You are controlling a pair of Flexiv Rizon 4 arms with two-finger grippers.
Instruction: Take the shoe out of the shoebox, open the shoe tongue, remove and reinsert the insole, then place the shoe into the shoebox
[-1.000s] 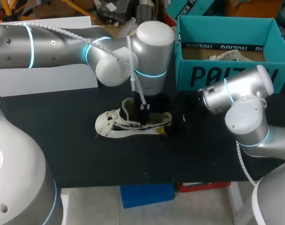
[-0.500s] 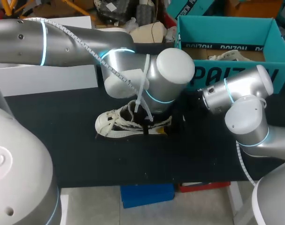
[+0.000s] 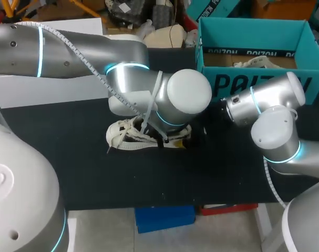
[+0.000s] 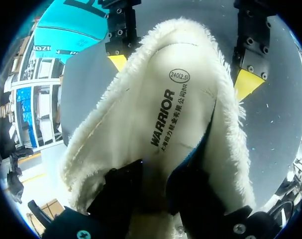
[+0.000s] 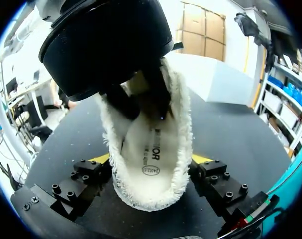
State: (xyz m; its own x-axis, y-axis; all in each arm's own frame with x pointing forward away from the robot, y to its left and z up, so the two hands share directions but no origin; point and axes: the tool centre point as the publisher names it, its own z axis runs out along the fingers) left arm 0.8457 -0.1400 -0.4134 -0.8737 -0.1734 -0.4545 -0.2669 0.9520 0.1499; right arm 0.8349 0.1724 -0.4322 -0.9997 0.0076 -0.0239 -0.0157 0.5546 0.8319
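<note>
Right fingers (image 5: 86, 177) clamped on either side of shoe (image 5: 151, 149) heel

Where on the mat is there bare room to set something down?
Bare mat runs along the near edge, in front of the shoe, and left of its toe up to the white board. Crowded around the heel: left arm and right arm meet there, shoebox just behind.
</note>
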